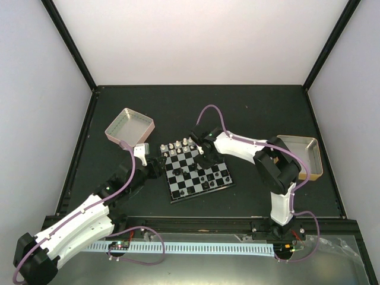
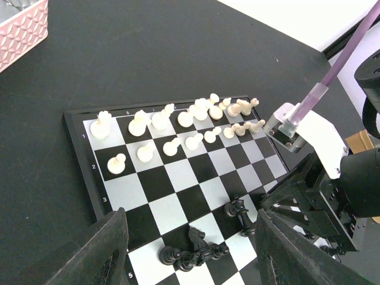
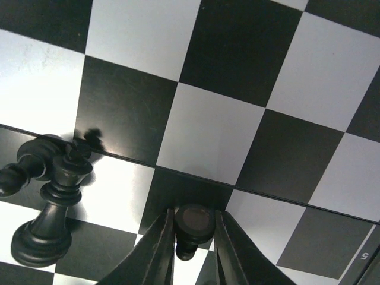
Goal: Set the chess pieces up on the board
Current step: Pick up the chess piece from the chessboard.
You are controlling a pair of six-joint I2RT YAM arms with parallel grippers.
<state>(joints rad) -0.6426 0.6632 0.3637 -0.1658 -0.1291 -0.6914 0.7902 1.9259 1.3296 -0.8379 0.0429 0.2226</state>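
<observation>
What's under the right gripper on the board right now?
A black piece stands on the board between the right gripper's fingers. The fingers cover little of its base.

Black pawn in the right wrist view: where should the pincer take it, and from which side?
Grip the black pawn by its round head, coming straight down from above: it stands upright on the chessboard, head topmost, nothing crowding it.

The right claw partly hides a black piece, its kind unclear.
</observation>
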